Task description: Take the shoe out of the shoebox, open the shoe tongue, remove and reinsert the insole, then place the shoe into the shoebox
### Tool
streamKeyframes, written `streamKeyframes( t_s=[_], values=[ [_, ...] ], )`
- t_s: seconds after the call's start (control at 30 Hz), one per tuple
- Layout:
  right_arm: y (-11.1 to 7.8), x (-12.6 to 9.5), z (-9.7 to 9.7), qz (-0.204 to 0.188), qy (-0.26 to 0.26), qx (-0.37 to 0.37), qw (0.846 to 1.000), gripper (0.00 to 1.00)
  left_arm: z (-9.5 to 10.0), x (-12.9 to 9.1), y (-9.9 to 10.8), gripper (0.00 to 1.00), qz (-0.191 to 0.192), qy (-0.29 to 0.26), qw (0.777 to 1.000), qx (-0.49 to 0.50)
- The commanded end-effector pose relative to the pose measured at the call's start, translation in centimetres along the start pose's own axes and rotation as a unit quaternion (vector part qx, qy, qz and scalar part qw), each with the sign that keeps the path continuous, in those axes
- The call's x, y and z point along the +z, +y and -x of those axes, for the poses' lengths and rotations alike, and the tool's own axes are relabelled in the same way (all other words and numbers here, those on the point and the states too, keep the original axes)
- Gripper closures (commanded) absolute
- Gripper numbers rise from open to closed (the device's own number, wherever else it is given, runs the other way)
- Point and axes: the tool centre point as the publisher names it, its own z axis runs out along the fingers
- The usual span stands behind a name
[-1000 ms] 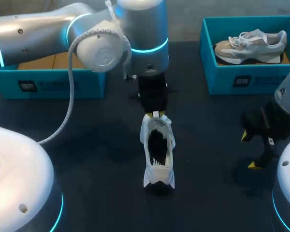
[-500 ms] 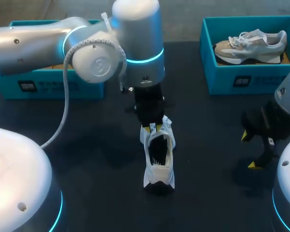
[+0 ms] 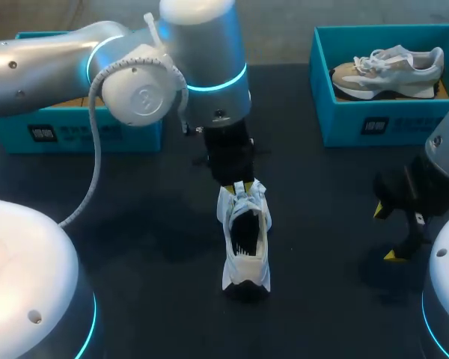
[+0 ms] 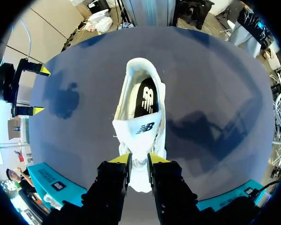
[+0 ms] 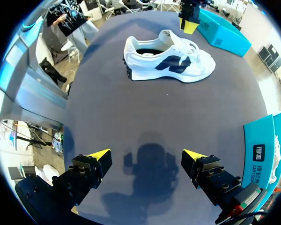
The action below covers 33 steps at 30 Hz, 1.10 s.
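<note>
My right gripper [image 5: 145,157] is the nearest thing to me. It hangs low over the dark table [image 5: 145,108], its two fingers are spread wide and there is nothing between them. Under it is only its own shadow.

Well ahead of these released jaws the white shoe [image 5: 168,63] stands upright on its sole, in the middle of the table. It is side-on to the right gripper and it touches no box.

My left gripper [image 4: 139,161] comes down on the front part of the shoe. The toe is under this gripper and the heel points away, ahead of the fingers. The two yellow tips are drawn close together and I judge that they pinch the tongue [image 4: 139,129] between them from both sides. The tongue stands up out of the shoe mouth. Just ahead of the tongue, deeper in the shoe, the black insole [image 4: 146,96] lies in its place.

Farther from me, beyond the left gripper and partly behind the left arm [image 3: 60,60], is the teal left shoebox [image 3: 82,133]. I see only a brown bottom in it. Far beyond the right gripper, at the other back corner, is the right shoebox [image 3: 359,120], also teal. A second shoe [image 3: 389,67], beige and grey, lies inside it.
</note>
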Motion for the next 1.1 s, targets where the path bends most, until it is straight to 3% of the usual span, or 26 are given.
streamKeyframes(
  t_s=[0.03, 0.57, 0.87, 1.1],
  values=[
    [0.0, 0.0, -0.1, -0.001, -0.001, 0.000, 1.000, 0.00, 1.3, 1.5, 0.4, 0.76, -0.005, 0.017, 1.000, 0.011],
    [0.0, 0.0, -0.1, -0.001, -0.001, 0.000, 1.000, 0.00, 0.2, 3.7, -2.7, 0.75, -0.034, 0.065, 0.995, 0.070],
    [0.0, 0.0, -0.1, -0.001, -0.001, 0.000, 1.000, 0.00, 0.1, 2.0, -2.6, 0.75, -0.023, 0.039, 0.997, 0.063],
    [0.0, 0.0, -0.1, -0.001, -0.001, 0.000, 1.000, 0.00, -0.2, 3.8, -3.7, 0.76, -0.044, 0.038, 0.997, 0.058]
  ],
)
